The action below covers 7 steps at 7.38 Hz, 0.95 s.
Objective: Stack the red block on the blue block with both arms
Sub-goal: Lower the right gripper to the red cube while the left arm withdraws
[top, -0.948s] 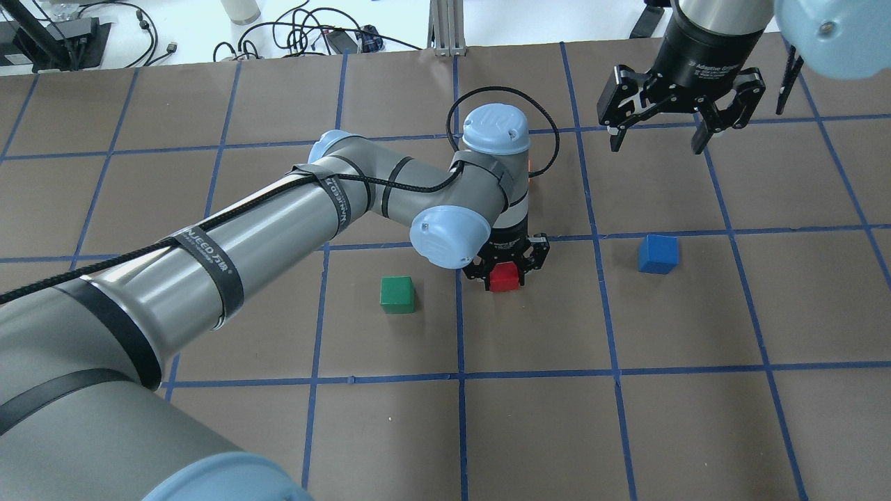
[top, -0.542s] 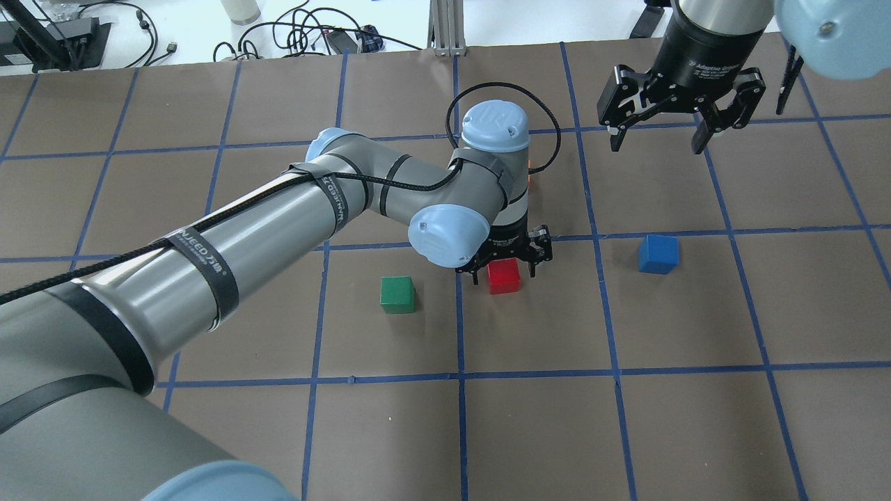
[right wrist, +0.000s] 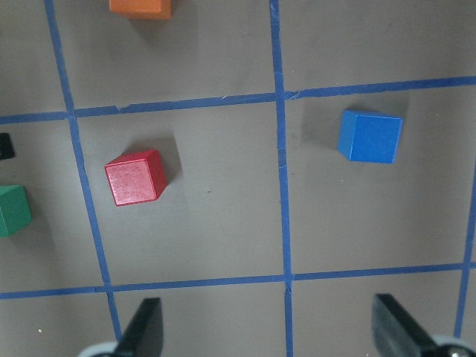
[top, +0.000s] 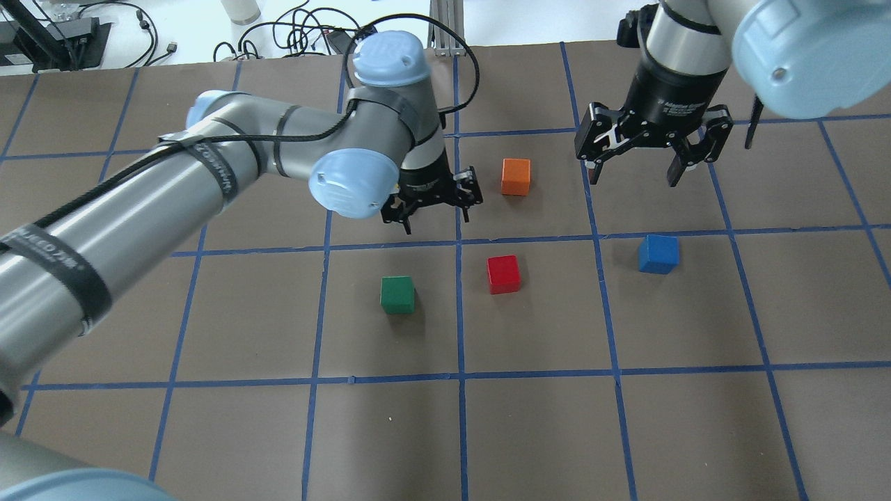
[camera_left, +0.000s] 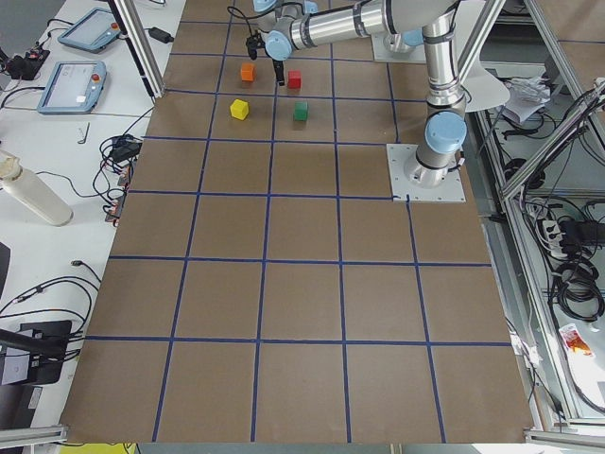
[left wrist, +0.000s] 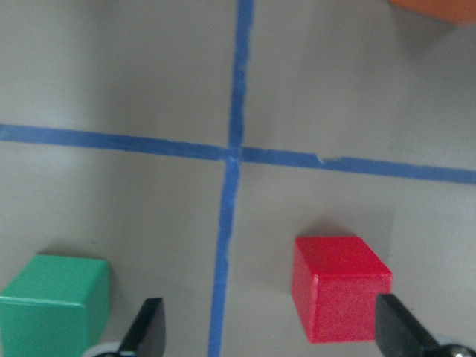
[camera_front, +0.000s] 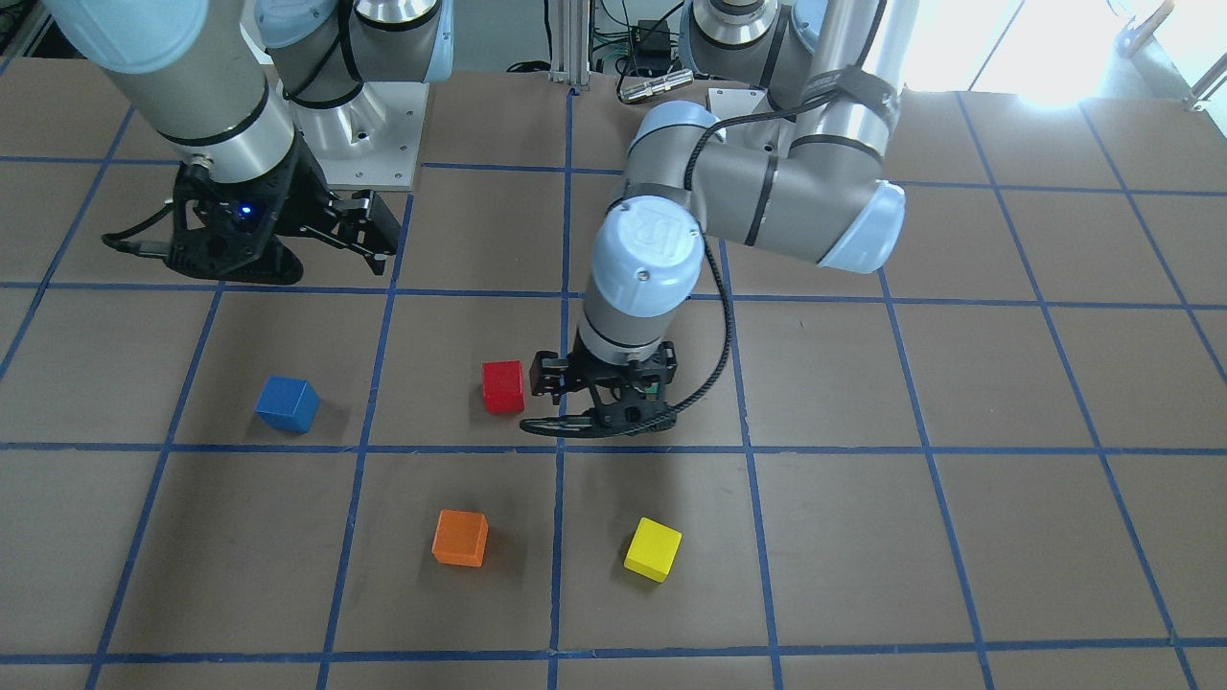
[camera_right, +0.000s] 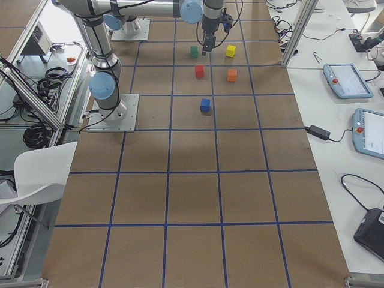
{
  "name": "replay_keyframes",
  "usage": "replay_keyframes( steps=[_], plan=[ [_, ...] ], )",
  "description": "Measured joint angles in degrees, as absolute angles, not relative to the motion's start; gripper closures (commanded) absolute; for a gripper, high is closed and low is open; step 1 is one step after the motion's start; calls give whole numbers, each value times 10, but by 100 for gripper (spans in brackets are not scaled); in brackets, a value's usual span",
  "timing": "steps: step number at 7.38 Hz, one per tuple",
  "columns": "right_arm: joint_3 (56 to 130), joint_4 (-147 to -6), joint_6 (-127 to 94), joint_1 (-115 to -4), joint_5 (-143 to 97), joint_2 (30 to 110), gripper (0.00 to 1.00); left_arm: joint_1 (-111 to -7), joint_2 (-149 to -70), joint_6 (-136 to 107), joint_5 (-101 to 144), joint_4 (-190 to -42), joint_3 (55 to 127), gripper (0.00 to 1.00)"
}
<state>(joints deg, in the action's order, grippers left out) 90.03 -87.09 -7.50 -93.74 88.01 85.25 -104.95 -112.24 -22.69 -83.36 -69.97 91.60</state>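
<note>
The red block stands free on the brown table near the middle; it also shows in the left wrist view and the right wrist view. The blue block stands one grid square to its right, also in the right wrist view. My left gripper is open and empty, raised above the table, beyond and left of the red block. My right gripper is open and empty, hovering beyond the blue block.
A green block stands left of the red one. An orange block stands beyond it, between the two grippers. A yellow block stands on the far side. Blue tape lines grid the table.
My left gripper opened, let go of the red block, rose and moved beyond it and a little to the left, uncovering the orange block. My right gripper moved a little nearer and leftward.
</note>
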Motion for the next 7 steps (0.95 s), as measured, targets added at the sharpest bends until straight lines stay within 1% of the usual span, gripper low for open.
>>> replay_keyframes(
  steps=[2,5,7],
  plan=[
    [957,-941,-121,-980,878,845,0,-988,-1059,-139,-839,-771,923,0],
    [1075,-1121,-185,-1034,880,829,0,-920,-966,-40,-858,-878,924,0],
    [1099,-1175,-228,-1059,883,799,0,-900,-923,-23,-893,-894,928,0]
  ],
)
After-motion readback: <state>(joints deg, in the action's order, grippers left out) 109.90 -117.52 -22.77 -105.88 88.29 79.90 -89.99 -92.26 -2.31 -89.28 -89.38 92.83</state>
